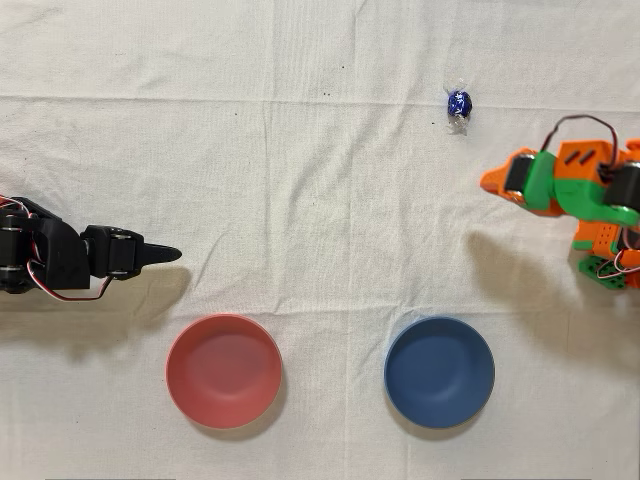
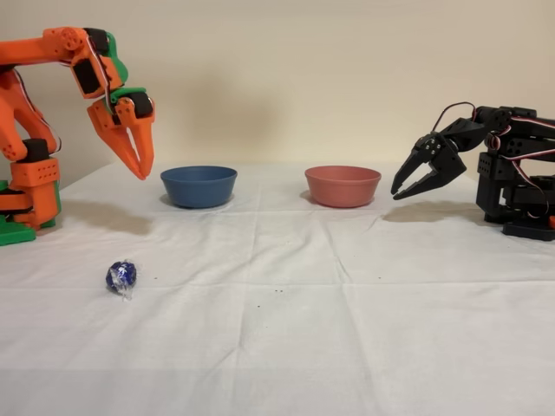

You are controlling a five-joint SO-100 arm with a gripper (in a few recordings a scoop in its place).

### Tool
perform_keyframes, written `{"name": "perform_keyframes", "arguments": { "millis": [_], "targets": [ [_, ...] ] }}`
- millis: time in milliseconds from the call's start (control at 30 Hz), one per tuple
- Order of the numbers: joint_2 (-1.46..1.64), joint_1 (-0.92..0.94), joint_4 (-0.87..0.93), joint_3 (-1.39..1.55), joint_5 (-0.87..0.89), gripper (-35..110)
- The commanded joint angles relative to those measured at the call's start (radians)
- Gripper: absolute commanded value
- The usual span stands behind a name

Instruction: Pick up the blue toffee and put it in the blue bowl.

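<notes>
Sitting empty: blue bowl (image 1: 439, 372), pink bowl (image 1: 223, 370); blue toffee (image 1: 459, 103) on cloth; gripper (image 2: 139, 170) closed, holding nothing.

White-clothed table (image 1: 320, 150), creased. Overhead view: blue toffee (image 1: 459, 103) upper right; pink bowl (image 1: 223, 371) lower left; blue bowl (image 1: 439, 372) lower right.
</notes>
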Motion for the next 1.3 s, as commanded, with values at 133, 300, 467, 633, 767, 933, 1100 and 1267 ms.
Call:
{"name": "perform_keyframes", "arguments": {
  "millis": [133, 300, 467, 633, 767, 933, 1100, 1267],
  "targets": [
    [-0.163, 0.129, 0.014, -0.207, -0.055, 0],
    [-0.244, 0.189, 0.008, -0.261, -0.222, 0],
    [-0.278, 0.232, -0.006, -0.249, -0.276, 0],
    [-0.319, 0.276, -0.035, -0.236, -0.279, 0],
    [-0.359, 0.324, -0.067, -0.229, -0.302, 2],
    [-0.411, 0.376, -0.091, -0.233, -0.308, 6],
    [-0.431, 0.4, -0.101, -0.229, -0.278, 19],
    [-0.437, 0.393, -0.094, -0.209, -0.279, 29]
  ]
}}
